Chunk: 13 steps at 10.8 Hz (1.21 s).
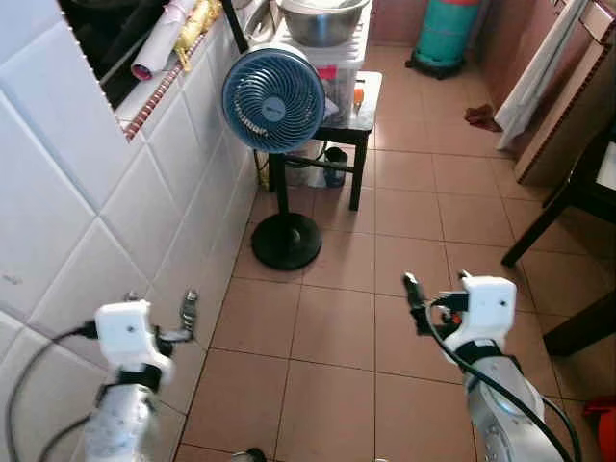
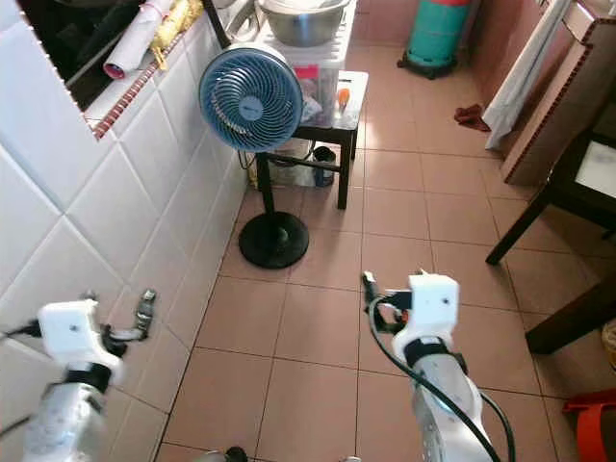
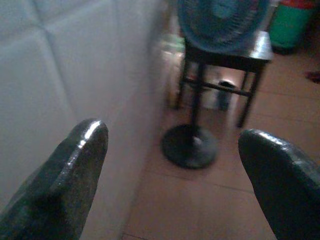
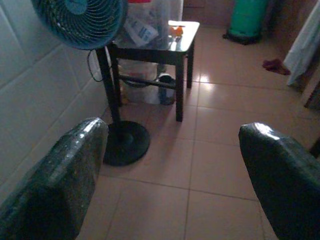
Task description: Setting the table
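While facing down at the tan floor (image 1: pixel 327 337), held both arms out short of the fan (image 1: pixel 273 98). Had the left gripper (image 1: pixel 189 310) close to the white tiled wall (image 1: pixel 87 212) on the fan's left side, fingers spread wide apart and empty. Had the right gripper (image 1: pixel 414 294) over bare floor, nearer than the fan's round black base (image 1: pixel 286 241) and off to its right, likewise parted wide with nothing between the fingers.

Saw the fan upright against the wall, blue head turned outward. Found a small black chair (image 1: pixel 371 96) just behind the fan and to its right, loaded with a clear plastic box (image 1: pixel 342 77) and, above that, a big metal bowl (image 1: pixel 322 19). Noticed something small and orange (image 1: pixel 358 96) on the chair's bare corner; could not tell what. Made out a dark cup (image 1: pixel 335 164) under the chair, behind the fan's pole.

Spotted a green gas cylinder (image 1: pixel 445 34) well beyond the fan, to the right of the chair, and a red rag (image 1: pixel 478 117) on the floor near it. Caught a dark table (image 1: pixel 553 212) far to the fan's right, at the edge, legs and one corner visible, well apart from both grippers. Saw rolled paper (image 1: pixel 159 43) on the ledge above the wall tiles, left of the fan.
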Motion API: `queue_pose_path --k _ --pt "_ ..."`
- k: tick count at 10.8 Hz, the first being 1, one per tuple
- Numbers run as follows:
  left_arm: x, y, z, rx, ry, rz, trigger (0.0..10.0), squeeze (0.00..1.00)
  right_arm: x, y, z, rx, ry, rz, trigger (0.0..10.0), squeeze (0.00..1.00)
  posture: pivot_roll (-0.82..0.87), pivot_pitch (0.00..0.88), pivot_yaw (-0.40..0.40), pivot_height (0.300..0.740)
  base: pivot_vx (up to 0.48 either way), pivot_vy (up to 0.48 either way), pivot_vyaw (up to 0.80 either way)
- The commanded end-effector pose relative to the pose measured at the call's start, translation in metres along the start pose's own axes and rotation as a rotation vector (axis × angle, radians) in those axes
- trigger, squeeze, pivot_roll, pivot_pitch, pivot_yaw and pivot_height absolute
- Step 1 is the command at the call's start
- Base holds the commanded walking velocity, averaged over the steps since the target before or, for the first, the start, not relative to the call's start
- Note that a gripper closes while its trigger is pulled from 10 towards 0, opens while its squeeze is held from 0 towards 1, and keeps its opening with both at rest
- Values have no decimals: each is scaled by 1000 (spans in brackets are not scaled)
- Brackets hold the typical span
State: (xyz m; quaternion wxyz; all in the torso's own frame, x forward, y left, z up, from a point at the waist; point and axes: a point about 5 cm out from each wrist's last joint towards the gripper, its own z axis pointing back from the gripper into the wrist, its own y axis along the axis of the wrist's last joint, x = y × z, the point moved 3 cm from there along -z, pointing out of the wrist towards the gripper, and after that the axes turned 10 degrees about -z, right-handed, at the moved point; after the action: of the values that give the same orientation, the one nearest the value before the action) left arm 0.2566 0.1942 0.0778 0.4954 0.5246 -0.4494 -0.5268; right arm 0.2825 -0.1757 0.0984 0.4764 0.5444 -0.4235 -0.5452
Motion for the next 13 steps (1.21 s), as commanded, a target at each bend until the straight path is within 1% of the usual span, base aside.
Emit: queue_pose_path --k 1,2,3,4,6,7,8,10,11,12,13 --pt "3 -2 0 -10 -23 4 10000 0 4 -7 2 -20 -25 -1 10000 0 -57 130 35 740 0 0 0" --pt "4 -5 -4 -23 -25 19 10000 796 7 -12 3 -18 -61 -13 10000 1000 -57 131 34 740 0 0 0" --pt "11 -3 -5 -6 -69 19 10000 1000 12 -12 5 -6 -115 -26 10000 1000 -59 141 33 740 0 0 0" --pt "10 -2 -6 -1 -63 21 10000 1000 23 -10 6 14 -208 -1 10000 1000 -62 146 38 740 0 0 0" --pt "11 -4 -9 -4 -58 25 10000 1000 29 -10 5 16 -249 7 10000 1000 -66 152 41 740 0 0 0" --pt "11 -6 -9 -10 -54 31 10000 1000 26 -11 3 11 -233 8 7529 0 -67 151 39 740 0 0 0" --pt "10 -9 -9 -23 -31 54 0 0 25 -11 2 14 -227 3 0 0 -67 151 39 740 0 0 0" --pt "11 -9 -9 -19 -41 58 0 0 23 -9 0 17 -214 -1 0 0 -66 151 32 740 0 0 0" --pt "12 -11 -9 -33 -42 59 0 0 22 -10 -1 6 -208 6 0 0 -65 151 31 740 0 0 0" --pt "13 -11 -9 -37 -47 69 10000 0 20 -12 -2 -1 -187 -15 10000 0 -68 154 31 740 0 0 0" --pt "15 -14 -8 -60 -69 76 10000 1000 19 -11 -1 -1 -183 -12 10000 1000 -69 154 31 740 0 0 0"
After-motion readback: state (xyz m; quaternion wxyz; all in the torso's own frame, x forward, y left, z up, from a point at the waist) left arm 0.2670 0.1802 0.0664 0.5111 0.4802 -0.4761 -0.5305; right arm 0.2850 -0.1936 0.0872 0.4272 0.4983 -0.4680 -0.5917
